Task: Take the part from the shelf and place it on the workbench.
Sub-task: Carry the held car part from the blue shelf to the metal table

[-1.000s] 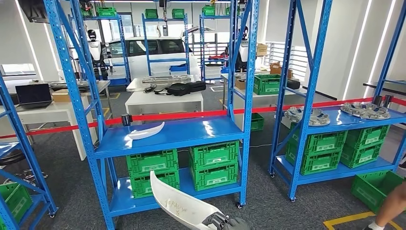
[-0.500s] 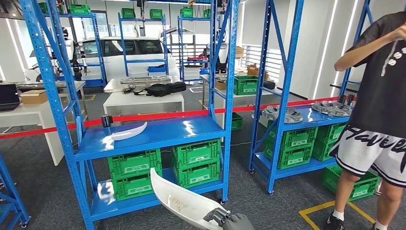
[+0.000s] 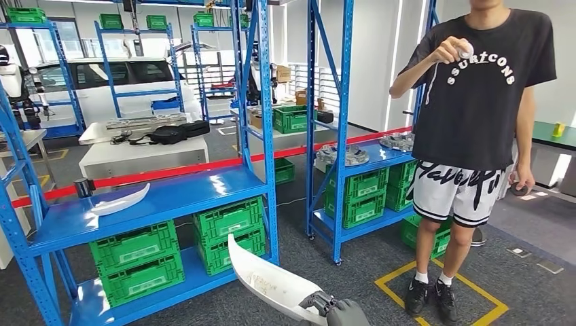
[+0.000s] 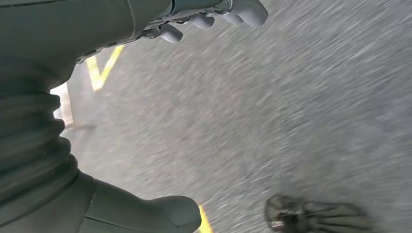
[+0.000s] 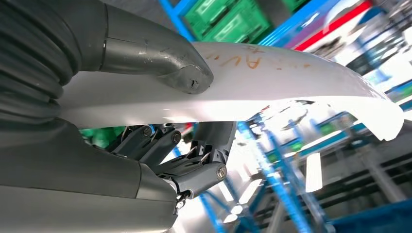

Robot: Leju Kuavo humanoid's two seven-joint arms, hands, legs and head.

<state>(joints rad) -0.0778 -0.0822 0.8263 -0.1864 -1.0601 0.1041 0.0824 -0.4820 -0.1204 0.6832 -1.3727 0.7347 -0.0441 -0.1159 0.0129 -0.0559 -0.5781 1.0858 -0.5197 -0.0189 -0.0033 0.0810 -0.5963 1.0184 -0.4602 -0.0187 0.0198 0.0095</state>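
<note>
**White part held in the right hand, away from the shelf**

The part is a long, curved white shell with faint handwriting on its surface. It sits low in the head view, one end pinched in the right hand and the other end rising up and to the left, tilted, in front of the shelf. It hangs in the air, touching no surface. In the right wrist view the part runs out from the hand: the grey thumb presses on its outer face and the dark fingers curl in under its inner side, so the grip is closed around the near end.

The left hand hangs over grey carpet with yellow floor tape; its fingers are loosely bent and apart, with nothing between them and the thumb. The picture is blurred.

A second white part lies on the blue middle deck of the shelf, beside a small dark cylinder. Green crates stand on the deck below. A red tape runs behind the shelf.

To the right a person in a black T-shirt and patterned shorts stands on a yellow floor marking, one hand raised at chest height. Beyond are more blue racks with green crates, tables and a white car.
</note>
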